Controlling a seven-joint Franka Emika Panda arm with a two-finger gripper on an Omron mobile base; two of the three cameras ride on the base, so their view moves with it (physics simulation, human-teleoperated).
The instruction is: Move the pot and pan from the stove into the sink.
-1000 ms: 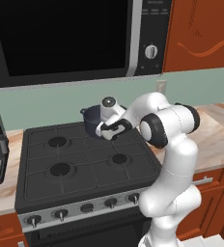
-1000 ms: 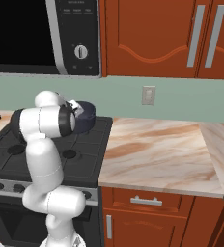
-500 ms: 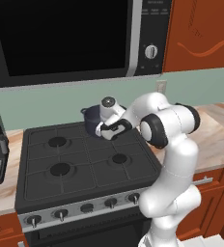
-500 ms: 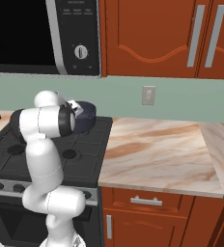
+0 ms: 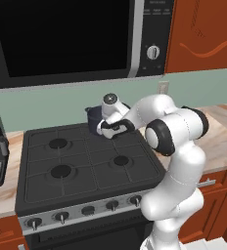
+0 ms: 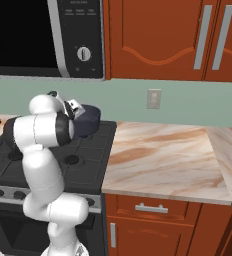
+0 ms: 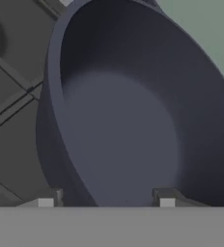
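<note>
Pot [image 5: 93, 118], deep and dark blue-grey, standing on the rear right burner of the black stove [image 5: 81, 166], close to the pale green backsplash [image 5: 47, 105]. Gripper [image 7: 105, 198] lowered over the pot's near edge; in the hand view one fingertip [image 7: 45, 200] lies outside the wall and the other inside the bowl, so the jaws straddle the rim [image 7: 56, 96], partly closed. Whether the pads actually press the wall cannot be told. From the right base view the pot [image 6: 88, 120] shows just behind the white arm [image 6: 43, 132], beside the marbled counter [image 6: 163, 155]
</note>
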